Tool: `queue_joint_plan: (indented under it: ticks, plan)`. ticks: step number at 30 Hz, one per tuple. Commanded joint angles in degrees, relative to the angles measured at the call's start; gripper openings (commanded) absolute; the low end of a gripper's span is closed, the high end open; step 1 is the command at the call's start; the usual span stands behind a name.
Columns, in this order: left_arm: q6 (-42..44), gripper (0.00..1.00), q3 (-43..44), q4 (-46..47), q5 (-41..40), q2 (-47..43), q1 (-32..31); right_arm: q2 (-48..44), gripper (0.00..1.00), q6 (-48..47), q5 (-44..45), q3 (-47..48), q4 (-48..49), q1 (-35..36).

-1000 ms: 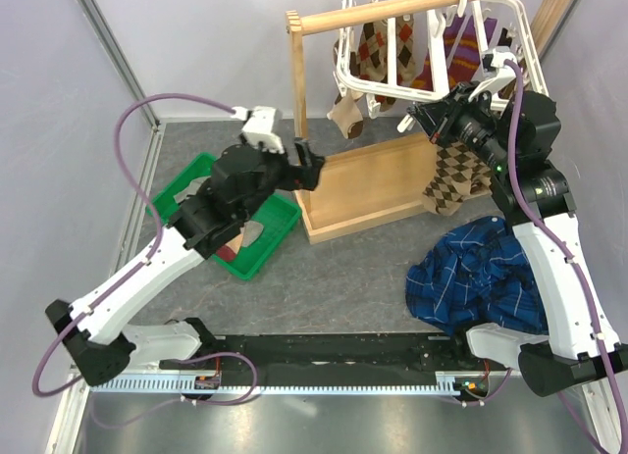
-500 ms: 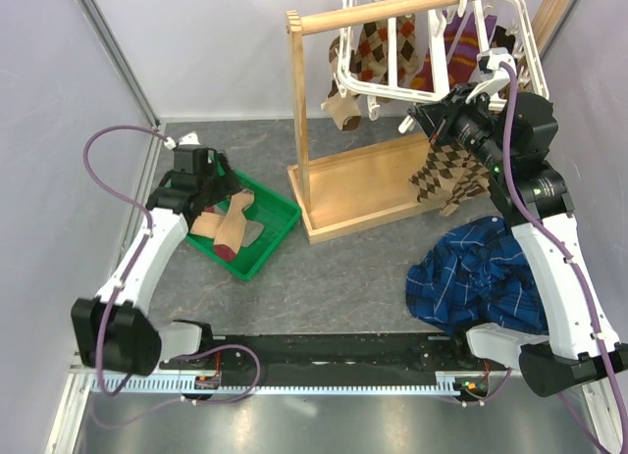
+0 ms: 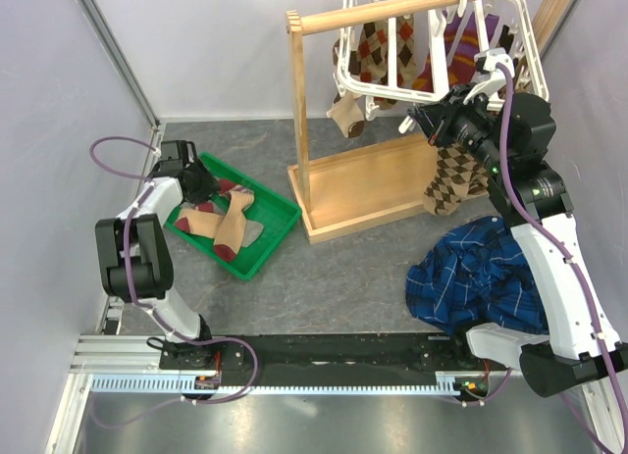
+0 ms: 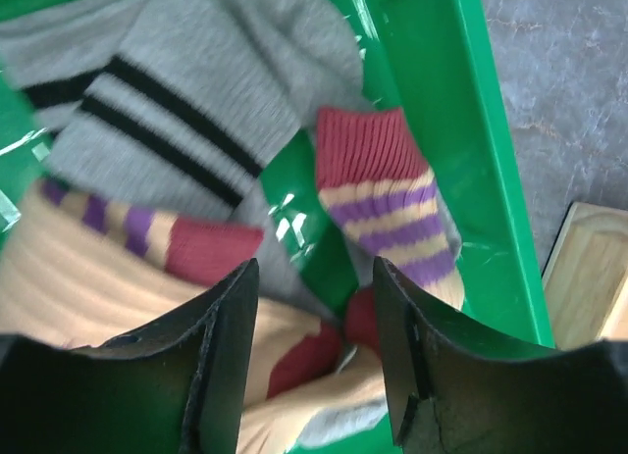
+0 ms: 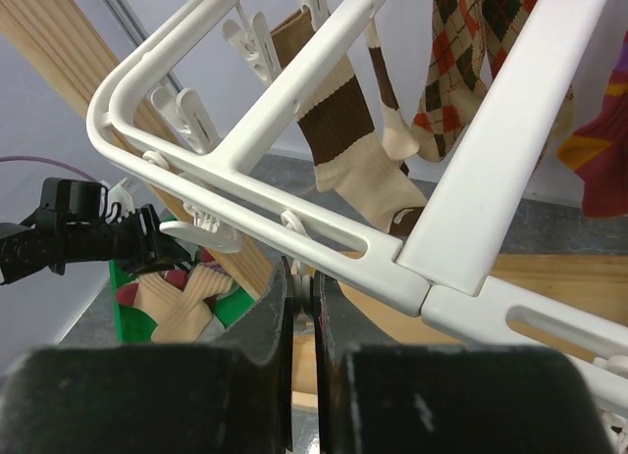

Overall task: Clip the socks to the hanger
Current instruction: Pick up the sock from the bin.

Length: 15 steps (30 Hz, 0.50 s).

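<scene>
Several socks lie in a green tray (image 3: 282, 227) at the left: tan ones with maroon toes (image 3: 221, 221) and a grey one with black stripes (image 4: 196, 111). A maroon-cuffed sock with purple stripes (image 4: 388, 209) lies beside them. My left gripper (image 3: 199, 185) hovers low over this pile, open and empty in the left wrist view (image 4: 314, 356), with a maroon toe between its fingers. The white grid hanger (image 3: 392, 42) hangs from the wooden rail. My right gripper (image 3: 424, 116) is shut on a small white clip (image 5: 302, 289) under the hanger's frame (image 5: 294, 111).
The wooden rail stand (image 3: 363, 184) is in the middle. Argyle socks (image 3: 451, 179) and a brown striped sock (image 5: 343, 150) hang from the hanger. A blue plaid cloth (image 3: 481, 273) lies on the grey table at the right.
My left arm swung away from the wooden stand, left and down into the green tray. My right gripper stayed at the hanger clip.
</scene>
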Motion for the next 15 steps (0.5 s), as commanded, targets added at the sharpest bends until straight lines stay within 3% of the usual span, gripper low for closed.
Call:
queue_joint_plan:
  ticks: [1, 3, 15]
  plan:
    - [-0.1, 0.56, 4.4, 5.5, 3.7, 4.5, 0.6, -0.6, 0.08, -1.3, 1.4, -0.3, -1.3, 0.4]
    - [-0.5, 0.5, 4.9, 6.6, 4.1, 5.9, 0.7, -0.6, 0.08, -1.5, 1.7, -0.3, -1.4, 0.4]
    - [-1.4, 0.49, 6.7, 7.9, 6.1, 11.7, 0.6, -0.4, 0.08, -1.5, 1.8, -0.3, -1.4, 0.7]
